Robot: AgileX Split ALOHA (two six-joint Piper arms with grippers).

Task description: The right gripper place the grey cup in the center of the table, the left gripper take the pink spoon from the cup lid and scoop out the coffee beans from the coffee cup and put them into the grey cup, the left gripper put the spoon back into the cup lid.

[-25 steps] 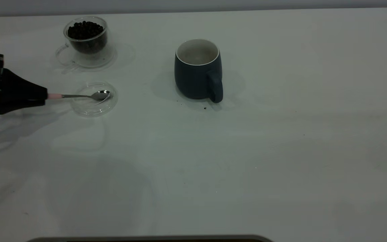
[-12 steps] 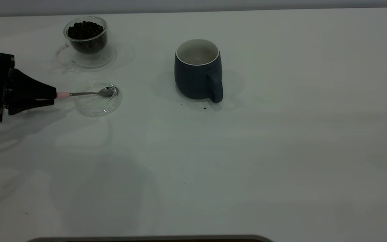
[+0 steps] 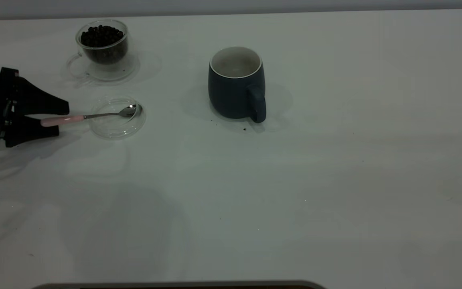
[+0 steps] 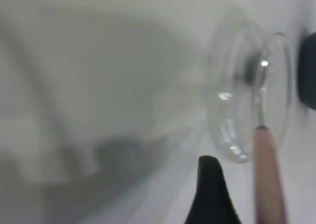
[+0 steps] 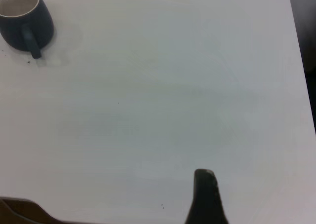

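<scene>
At the table's left edge, left gripper apparently open around pink spoon

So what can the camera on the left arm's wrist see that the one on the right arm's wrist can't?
Only the left wrist view shows the clear cup lid with the pink spoon lying in it, its handle reaching back beside a dark fingertip of the open left end effector.

Only the right wrist view shows most of the grey cup, standing upright far across the table, plus a few dark specks beside it.

Both show the white tabletop and one black fingertip of their own end effector. Neither shows the coffee beans.
</scene>
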